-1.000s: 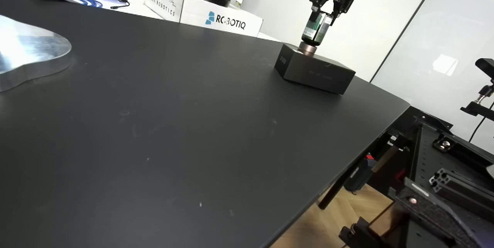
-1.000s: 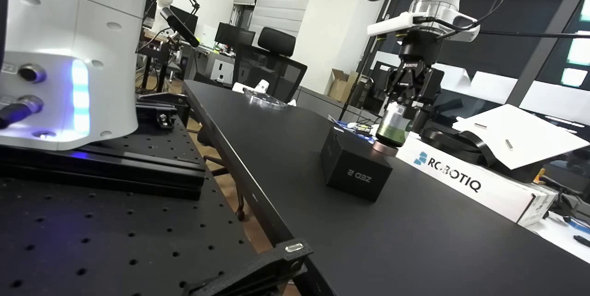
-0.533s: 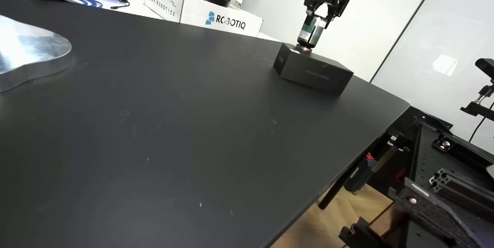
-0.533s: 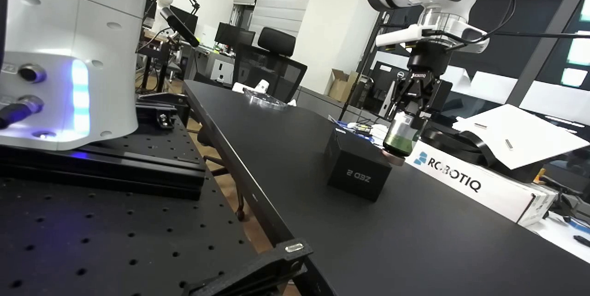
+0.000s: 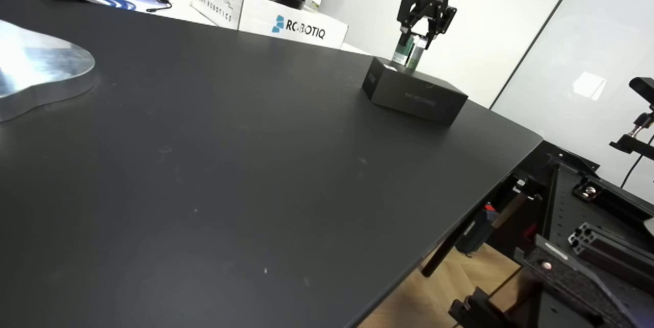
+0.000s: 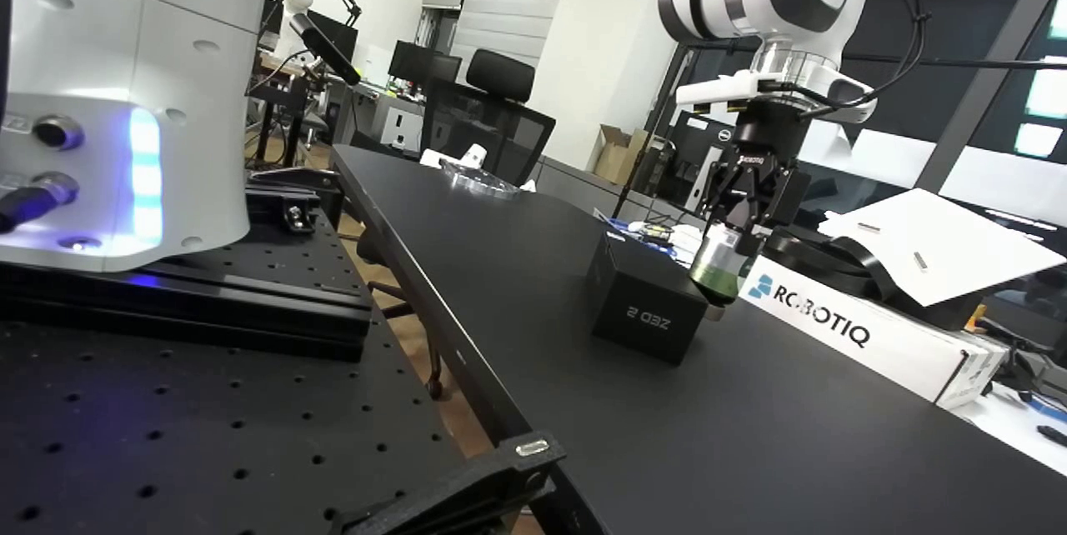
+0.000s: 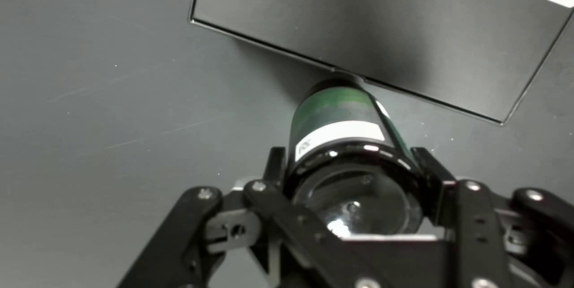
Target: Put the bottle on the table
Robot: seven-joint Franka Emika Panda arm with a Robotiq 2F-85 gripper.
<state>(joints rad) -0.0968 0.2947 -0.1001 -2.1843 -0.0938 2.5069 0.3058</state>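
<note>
The bottle is dark with a green and white label. It shows in both exterior views [image 5: 407, 56] [image 6: 715, 268] and in the wrist view [image 7: 341, 111]. My gripper [image 5: 416, 42] [image 6: 733, 233] [image 7: 352, 157] is shut on it near its base, with a finger on each side. The bottle hangs base up, with its copper-coloured cap downward. Its lower end is partly hidden behind the black box [image 5: 414, 97] [image 6: 646, 293] [image 7: 314, 10], close beside the box's long edge. I cannot tell whether the cap touches the black table [image 5: 230, 139] [image 6: 792, 435] [image 7: 112, 113].
A long white Robotiq box [image 5: 296, 26] [image 6: 850, 327] stands beyond the table's far edge, with black items and paper on it. A clear plastic piece [image 5: 46, 62] [image 6: 479, 181] lies at the table's other end. The robot base [image 6: 125, 102] stands beside the table.
My gripper has moved with the bottle from over the black box to just beyond its edge, then down, so the bottle's lower part is now behind the box. The box has shifted slightly.
</note>
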